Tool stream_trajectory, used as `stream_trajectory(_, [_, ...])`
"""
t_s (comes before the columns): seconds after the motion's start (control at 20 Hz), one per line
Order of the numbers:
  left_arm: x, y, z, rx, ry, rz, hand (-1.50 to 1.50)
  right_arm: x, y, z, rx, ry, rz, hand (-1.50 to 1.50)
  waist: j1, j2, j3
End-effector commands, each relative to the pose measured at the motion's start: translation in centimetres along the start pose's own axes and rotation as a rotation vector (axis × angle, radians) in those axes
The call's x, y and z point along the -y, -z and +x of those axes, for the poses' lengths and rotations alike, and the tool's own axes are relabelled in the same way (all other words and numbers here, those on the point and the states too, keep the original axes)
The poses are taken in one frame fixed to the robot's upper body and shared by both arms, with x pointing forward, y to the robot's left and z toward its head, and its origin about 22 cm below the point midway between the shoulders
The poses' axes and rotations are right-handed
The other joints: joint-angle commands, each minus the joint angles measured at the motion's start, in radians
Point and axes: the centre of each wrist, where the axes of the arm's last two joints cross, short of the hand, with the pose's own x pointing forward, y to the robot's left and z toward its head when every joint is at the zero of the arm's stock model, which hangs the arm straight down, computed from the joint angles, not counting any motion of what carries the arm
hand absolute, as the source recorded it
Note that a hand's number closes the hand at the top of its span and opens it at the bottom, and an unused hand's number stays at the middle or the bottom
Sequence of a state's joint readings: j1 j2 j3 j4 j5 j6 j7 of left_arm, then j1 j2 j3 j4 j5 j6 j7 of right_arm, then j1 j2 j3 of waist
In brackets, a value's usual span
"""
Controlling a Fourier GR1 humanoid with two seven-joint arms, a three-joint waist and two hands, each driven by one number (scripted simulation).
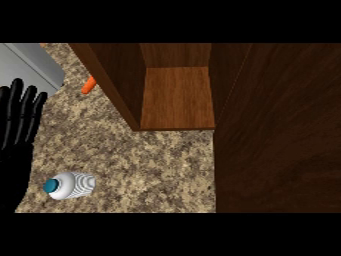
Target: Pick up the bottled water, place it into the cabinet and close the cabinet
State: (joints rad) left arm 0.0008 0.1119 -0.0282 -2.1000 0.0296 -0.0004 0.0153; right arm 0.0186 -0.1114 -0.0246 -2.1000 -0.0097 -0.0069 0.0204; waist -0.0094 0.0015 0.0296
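While the left robot hand (9,135) rests at the left edge of the view, its black fingers (25,107) point up and stand straight and a little apart, holding nothing. The bottled water (70,185) stands on the speckled bench (143,165) just beside that hand, near the bottom of the view. It is seen from above, so its blue-green cap (51,186) shows on top of its white ribbed body. It does not seem to touch the hand.

Farther back, the brown wooden cabinet (174,95) is open, and its inside floor shows bare wood. The cabinet door (291,135) stands open and fills the right side of the view, big and dark. The bottle is well apart from the cabinet opening.

Behind the cabinet's left wall, a small orange thing (89,85) peeks out; I cannot tell what it is. A grey, slanted thing (29,62) sits at the top left corner, just above the fingertips.
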Motion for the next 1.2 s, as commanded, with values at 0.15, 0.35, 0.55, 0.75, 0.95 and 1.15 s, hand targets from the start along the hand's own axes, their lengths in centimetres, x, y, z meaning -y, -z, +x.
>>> stream_trajectory(0.15, [0.5, -4.3, 3.9, 0.084, -0.066, -0.047, -1.50, 0.1, -2.3, 1.0, -0.011, 0.008, 0.020, -1.50, 0.017, -0.006, -0.030])
stream_trajectory(0.35, [1.5, -7.0, 2.9, -0.144, -0.328, -0.088, -1.50, -1.4, -4.1, 1.2, -0.141, 0.232, 0.170, -1.50, 0.026, -0.013, -0.030])
stream_trajectory(0.55, [1.9, -9.3, 6.0, -0.164, -0.382, -0.103, -1.50, 0.2, -5.4, 3.2, -0.162, 0.238, 0.177, -1.50, 0.016, -0.009, -0.029])
stream_trajectory(0.75, [1.1, -11.0, 8.3, -0.163, -0.362, -0.098, -1.50, 1.1, -5.5, 6.2, -0.151, 0.251, 0.179, -1.50, 0.022, -0.007, -0.030])
stream_trajectory(0.95, [1.0, -12.4, 9.3, -0.179, -0.362, -0.106, -1.50, 1.9, -7.3, 6.4, -0.155, 0.240, 0.157, -1.50, 0.021, -0.011, -0.029])
stream_trajectory(1.15, [1.5, -12.9, 10.5, -0.176, -0.357, -0.078, -1.50, 2.8, -7.4, 7.0, -0.160, 0.240, 0.172, -1.50, 0.020, -0.014, -0.028])
